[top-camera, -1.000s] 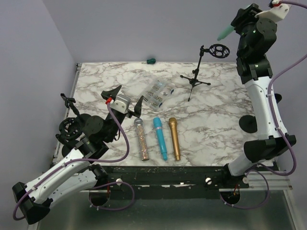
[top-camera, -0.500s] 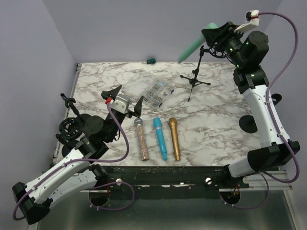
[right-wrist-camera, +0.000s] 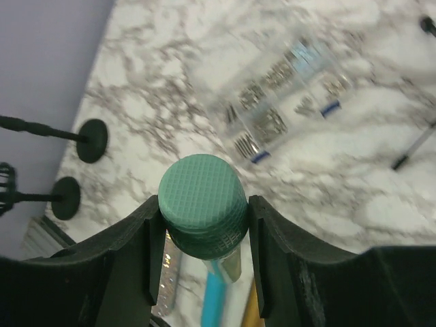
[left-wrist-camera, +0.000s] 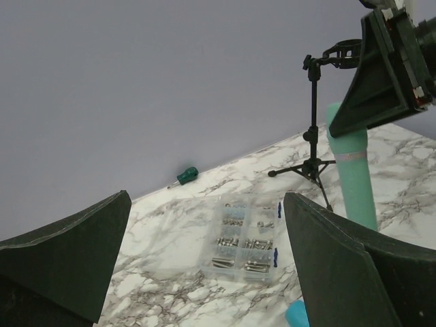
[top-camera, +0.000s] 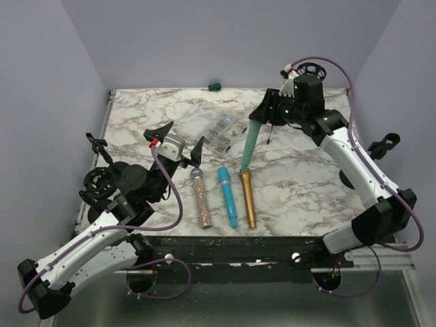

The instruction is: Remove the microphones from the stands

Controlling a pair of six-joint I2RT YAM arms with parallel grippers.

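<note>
The big job is looking done: the green mic is out of the stand, & the round clip at the stand's top is sitting empty by the far R corner of the table. The mic is hanging over the middle of the table, head up & tail down, leaning a bit. Its tail is right by the head of the gold mic; can't tell if they're touching. What's left, I'm guessing: laying the green mic down flat & letting go, maybe in the row at the near edge. Now the grippers, L to R. The L gripper is sitting high up L of the middle, fingers spread wide, holding nothing & touching nothing. In its own cam the clear parts box is showing btw the two fingers, far off. Going R, three mics are lying side by side by the near edge: a sparkly mic, a blue mic, then the gold one. Way behind them a small screwdriver is lying at the far edge. The R gripper is reaching in from the R side & squeezing the green mic's round bumpy head, one finger on each side. It's closed in tight, so the gap is only as wide as the mic.
</note>
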